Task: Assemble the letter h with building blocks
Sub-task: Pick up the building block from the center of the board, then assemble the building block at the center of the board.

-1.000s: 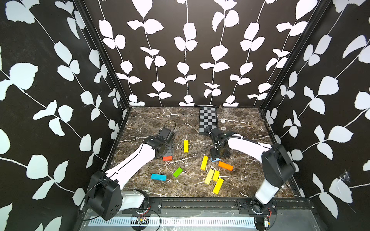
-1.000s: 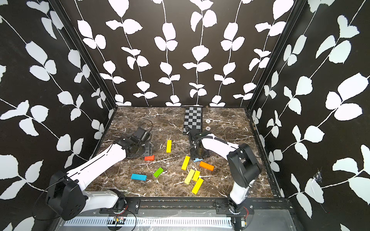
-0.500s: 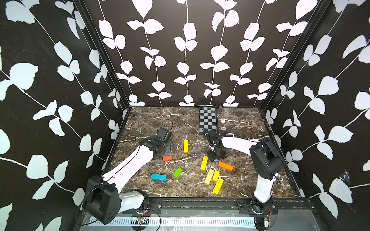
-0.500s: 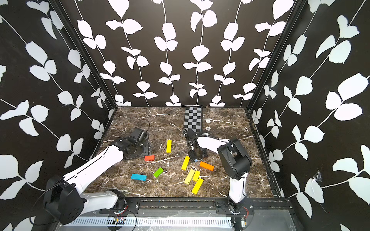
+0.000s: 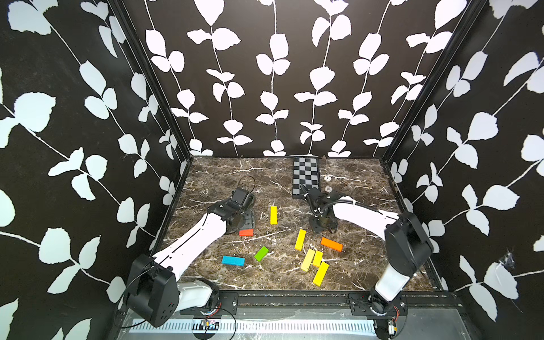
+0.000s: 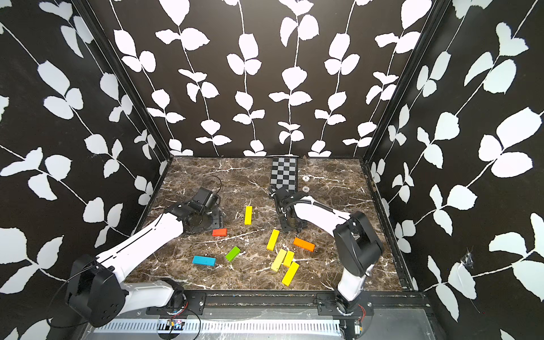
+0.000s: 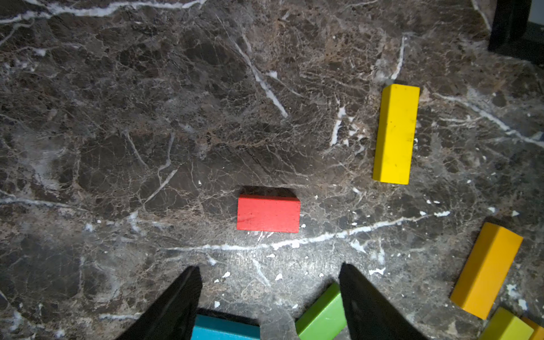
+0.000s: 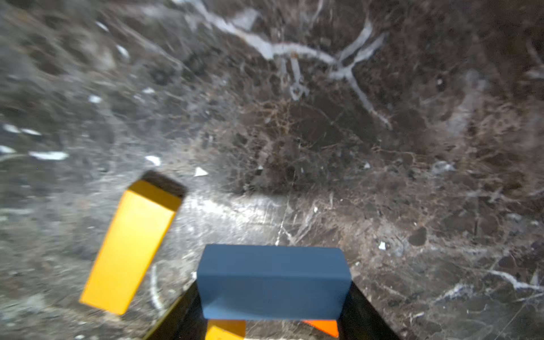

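In the right wrist view my right gripper (image 8: 273, 297) is shut on a dark blue block (image 8: 273, 279), held across the jaws just above the table. In both top views this gripper (image 5: 321, 226) points down mid-table and hides that block. My left gripper (image 7: 269, 270) is open and empty, hovering just short of a red-orange block (image 7: 268, 213) (image 5: 246, 232). Loose blocks lie around: a yellow one (image 5: 273, 215), a second yellow (image 5: 300, 240), an orange one (image 5: 331, 244), a green one (image 5: 261, 253), a light blue one (image 5: 233, 260) and a yellow cluster (image 5: 317, 263).
A black-and-grey checkered board (image 5: 306, 178) lies at the back of the marble table (image 5: 368, 188), just behind the right arm. Patterned walls close in three sides. A black rail (image 5: 294, 295) runs along the front edge.
My right gripper's jaws have narrowed onto the blue block, and its arm has swung slightly left. My left gripper has stayed just short of the red-orange block.
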Controlling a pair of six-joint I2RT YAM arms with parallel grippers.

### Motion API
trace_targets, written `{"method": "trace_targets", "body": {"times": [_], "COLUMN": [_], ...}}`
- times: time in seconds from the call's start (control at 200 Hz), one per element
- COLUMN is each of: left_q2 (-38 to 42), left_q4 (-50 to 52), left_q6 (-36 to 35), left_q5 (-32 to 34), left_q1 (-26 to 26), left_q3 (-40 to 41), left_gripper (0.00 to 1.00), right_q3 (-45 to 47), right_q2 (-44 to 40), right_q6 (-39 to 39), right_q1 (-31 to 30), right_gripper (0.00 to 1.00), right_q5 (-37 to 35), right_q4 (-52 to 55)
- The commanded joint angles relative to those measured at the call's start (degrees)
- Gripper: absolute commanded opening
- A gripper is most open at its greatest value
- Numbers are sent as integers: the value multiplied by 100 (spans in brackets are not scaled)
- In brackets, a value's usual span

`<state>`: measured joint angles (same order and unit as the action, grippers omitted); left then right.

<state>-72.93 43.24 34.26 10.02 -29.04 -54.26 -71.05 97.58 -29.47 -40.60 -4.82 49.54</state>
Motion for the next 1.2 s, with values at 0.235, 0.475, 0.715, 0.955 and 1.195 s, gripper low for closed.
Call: {"method": "trace_targets", "body": {"times": [0.235, 0.475, 0.715, 0.955, 1.195], "left_q2": [201, 541, 543, 526, 553], "left_q4": [-289, -387, -460, -432, -441], "left_q6": [580, 542, 434, 345, 320], "left_q5": [-542, -798, -905, -888, -910], "left_q1": [436, 861, 1014, 1034, 1032], "left_q3": [583, 1087, 1208, 1209, 1268], "left_gripper": [75, 75, 74, 73, 73], "right_q3": [-2337, -3186, -3438, -3820, -3692], "right_q2": [1637, 2733, 3218, 3432, 3423], "right_q6": [-2355, -2658, -2796, -2851, -2853], "right_q1": [-1594, -1732, -1613, -1546, -1484], "right_gripper": [50, 50, 51, 75, 69], "right_q5": [-518, -564, -360, -199, -65], "right_q4": [361, 886, 842, 899, 788]}}
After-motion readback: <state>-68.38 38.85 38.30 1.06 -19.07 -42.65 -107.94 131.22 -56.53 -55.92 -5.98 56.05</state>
